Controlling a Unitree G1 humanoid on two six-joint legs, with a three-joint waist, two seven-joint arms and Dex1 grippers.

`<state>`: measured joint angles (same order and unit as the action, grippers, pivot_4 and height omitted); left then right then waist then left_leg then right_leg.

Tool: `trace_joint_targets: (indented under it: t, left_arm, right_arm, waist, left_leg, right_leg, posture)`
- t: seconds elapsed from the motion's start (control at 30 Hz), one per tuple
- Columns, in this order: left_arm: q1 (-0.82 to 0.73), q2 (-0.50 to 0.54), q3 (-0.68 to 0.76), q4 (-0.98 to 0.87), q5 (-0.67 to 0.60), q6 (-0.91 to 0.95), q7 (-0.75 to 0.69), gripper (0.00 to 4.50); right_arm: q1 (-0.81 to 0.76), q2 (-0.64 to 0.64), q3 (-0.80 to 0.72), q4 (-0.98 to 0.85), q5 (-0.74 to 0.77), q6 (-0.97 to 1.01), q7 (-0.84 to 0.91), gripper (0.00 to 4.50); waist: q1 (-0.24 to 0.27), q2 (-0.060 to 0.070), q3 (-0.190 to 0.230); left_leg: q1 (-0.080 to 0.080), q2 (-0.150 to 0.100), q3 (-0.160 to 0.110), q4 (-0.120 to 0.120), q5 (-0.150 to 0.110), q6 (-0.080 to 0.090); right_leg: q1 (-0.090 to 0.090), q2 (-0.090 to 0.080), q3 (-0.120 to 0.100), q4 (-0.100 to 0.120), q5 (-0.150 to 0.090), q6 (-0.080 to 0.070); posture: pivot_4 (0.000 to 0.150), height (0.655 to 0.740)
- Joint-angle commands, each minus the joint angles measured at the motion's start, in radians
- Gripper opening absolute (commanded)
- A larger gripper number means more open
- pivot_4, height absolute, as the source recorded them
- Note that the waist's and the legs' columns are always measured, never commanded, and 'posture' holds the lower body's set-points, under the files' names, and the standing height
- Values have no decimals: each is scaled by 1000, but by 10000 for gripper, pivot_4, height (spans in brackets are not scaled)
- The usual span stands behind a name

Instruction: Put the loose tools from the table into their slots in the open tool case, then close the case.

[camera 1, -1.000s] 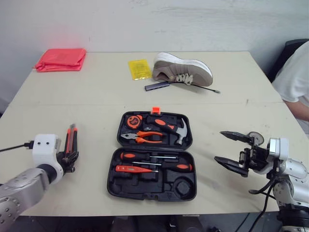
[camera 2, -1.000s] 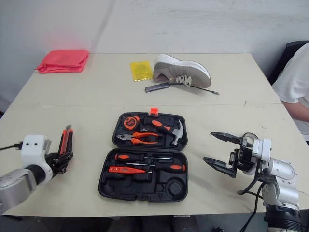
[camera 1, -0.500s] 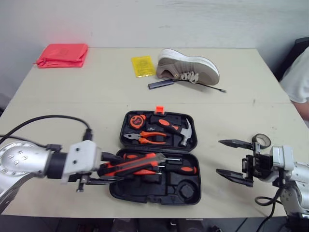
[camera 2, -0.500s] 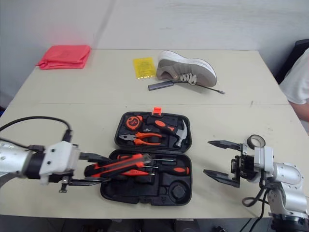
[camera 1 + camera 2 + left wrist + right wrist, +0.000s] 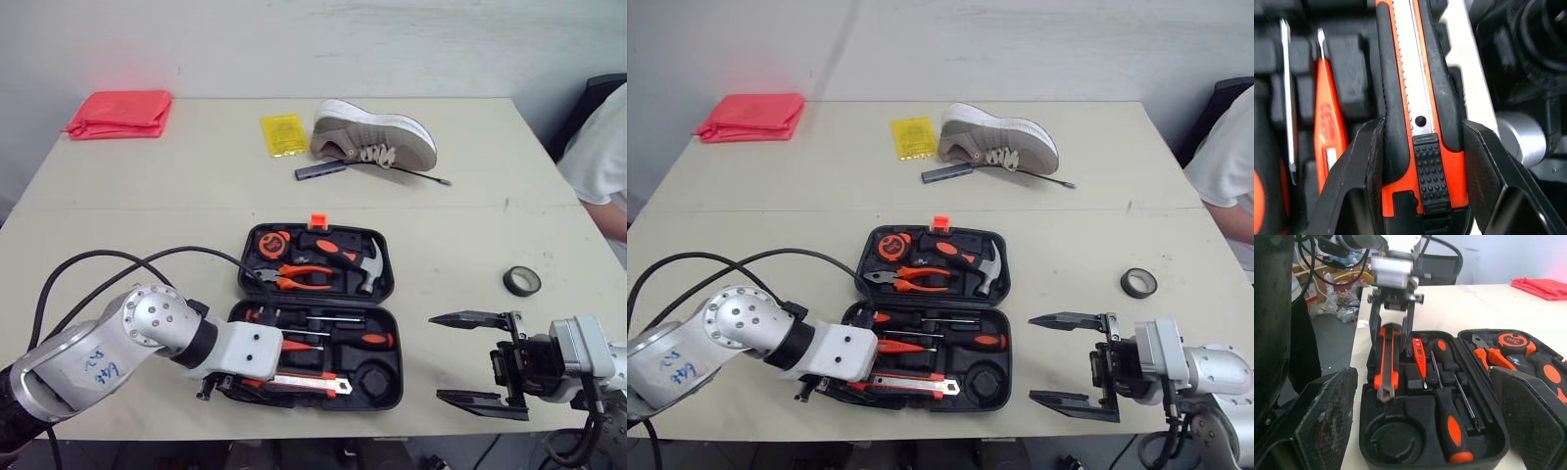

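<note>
The black tool case (image 5: 387,294) lies open at the table's middle, holding pliers, a hammer, a tape measure and screwdrivers. My left gripper (image 5: 230,384) is shut on an orange and black utility knife (image 5: 306,383), lying low along the case's front row beside the round empty slot (image 5: 374,377). Up close, the fingers (image 5: 1364,161) clamp the knife (image 5: 1420,88) by its sides. A black tape roll (image 5: 522,281) lies on the table right of the case. My right gripper (image 5: 480,360) stands open near the front edge, right of the case, with nothing between its fingers.
A grey shoe (image 5: 374,135), a yellow packet (image 5: 282,134), a grey stick (image 5: 319,171) and a thin black rod (image 5: 423,176) lie at the back. A red cloth (image 5: 120,113) sits at the back left. A person's white sleeve (image 5: 602,157) shows at the right edge.
My left arm swung the utility knife in from the table's left side and lowered it to the case's front row. My right gripper moved toward the front edge, uncovering the tape roll.
</note>
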<state>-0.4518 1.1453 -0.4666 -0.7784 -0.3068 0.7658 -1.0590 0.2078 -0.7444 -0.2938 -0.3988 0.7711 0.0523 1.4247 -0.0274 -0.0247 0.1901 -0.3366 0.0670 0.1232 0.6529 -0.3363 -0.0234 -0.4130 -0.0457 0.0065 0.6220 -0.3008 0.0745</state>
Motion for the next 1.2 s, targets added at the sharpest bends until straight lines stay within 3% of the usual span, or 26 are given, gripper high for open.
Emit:
trace_joint_targets:
  t: [0.03, 0.5, 0.53, 0.6, 0.7, 0.87, 0.97, 1.03, 1.13, 1.2]
  left_arm:
    - [-38, -19, -58, -17, 76, 56, 3, 15699]
    - [-41, -114, -76, -7, 119, 136, 33, 15699]
    - [-34, -126, -65, -8, 116, 131, 39, 23699]
    - [-29, -149, 1, -21, 75, 99, 28, 31304]
    - [6, -154, 110, -44, 6, 55, 0, 31304]
    - [145, -196, 271, -10, -23, -180, 9, 31304]
    - [230, -200, 303, 33, 10, -255, 19, 22971]
    - [272, -188, 294, 57, 50, -350, -3, 13942]
    - [311, -252, 319, 74, -12, -364, 25, 423]
    - [344, -289, 305, 91, -12, -373, 43, 423]
  right_arm:
    - [-5, -14, -34, -52, 24, 24, -36, 45000]
    - [4, -1, -40, -33, 11, 14, -41, 45000]
    - [5, -1, -41, -31, 11, 13, -39, 45000]
    - [3, 0, -42, -26, 8, 10, -37, 45000]
    - [-3, 3, -40, -16, 4, 4, -33, 45000]
    - [-17, 9, -31, 3, -6, -4, -34, 45000]
    - [-25, 12, -26, 14, -16, -6, -39, 45000]
    - [-30, 12, -24, 22, -27, -3, -44, 45000]
    - [-33, 12, -21, 27, -37, 2, -51, 45000]
    - [-36, 12, -18, 30, -43, 5, -55, 45000]
  waist:
    - [1, -1, 0]
    - [2, -1, 0]
    - [3, -1, 0]
    - [5, -1, 0]
    - [3, -2, 0]
    - [-1, -1, 0]
    - [1, -1, 0]
    - [-1, -1, 0]
    - [0, -1, 0]
    - [1, -1, 0]
  left_leg:
    - [0, 0, 0, 1, 0, 0]
    - [0, 0, 0, 7, -2, 3]
    - [0, 0, 0, 8, -2, 4]
    - [-1, 0, -1, 11, -3, 6]
    - [-1, -1, 0, 12, -3, 7]
    - [0, 1, -1, 11, -4, 6]
    - [0, 1, -1, 11, -4, 5]
    - [1, 1, -1, 11, -4, 5]
    - [0, 2, -1, 11, -4, 6]
    - [0, 4, -1, 11, -4, 6]
  right_leg:
    - [0, 0, 0, 0, 0, 0]
    - [1, 0, 1, 3, 1, 1]
    - [2, -1, 1, 3, 1, 1]
    - [3, -2, 1, 3, 1, 2]
    - [3, -3, 1, 3, 1, 2]
    - [3, -2, 1, 5, 1, 2]
    - [3, -2, 1, 5, 1, 1]
    - [3, -1, 2, 5, 1, 1]
    - [3, -3, 1, 5, 1, 1]
    - [3, -3, 1, 5, 2, 2]
  posture:
    - [1500, 7400]
    - [1500, 7400]
    - [1500, 7400]
    - [1500, 7400]
    - [1500, 7400]
    - [1500, 7400]
    - [1500, 7400]
    - [1500, 7400]
    - [1500, 7400]
    - [1500, 7400]
